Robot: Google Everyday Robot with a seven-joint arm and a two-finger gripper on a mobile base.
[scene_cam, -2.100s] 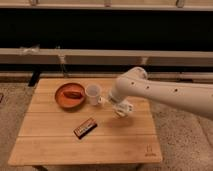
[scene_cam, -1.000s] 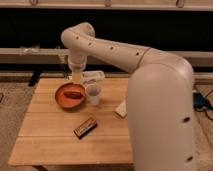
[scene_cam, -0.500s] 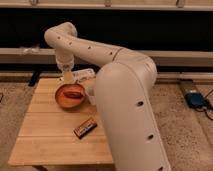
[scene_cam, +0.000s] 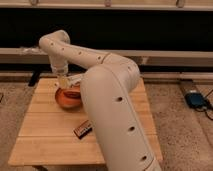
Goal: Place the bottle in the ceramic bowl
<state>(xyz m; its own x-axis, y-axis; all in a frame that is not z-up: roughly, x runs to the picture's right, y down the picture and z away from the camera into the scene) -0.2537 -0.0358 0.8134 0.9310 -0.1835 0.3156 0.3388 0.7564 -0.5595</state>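
We saw the hand (scene_cam: 65,84) poised just over the glossy, round terracotta ceramic bowl (scene_cam: 66,98) on the slatted wooden bench (scene_cam: 45,131), gripping the slim clear bottle (scene_cam: 75,80); a dark rectangular candy bar (scene_cam: 82,129) lay nearer the bench's front

Lighting is moderate and warm, from overhead. The worktop (scene_cam: 45,130) is evenly lit, with soft shadow beneath the arm (scene_cam: 110,100). The far background is a dark band. The whole view is soft and blurred, with blocky compression. The gripper (scene_cam: 64,84) hangs over the ceramic bowl (scene_cam: 66,99), whose rim carries a faint sheen. No edge distortion shows.
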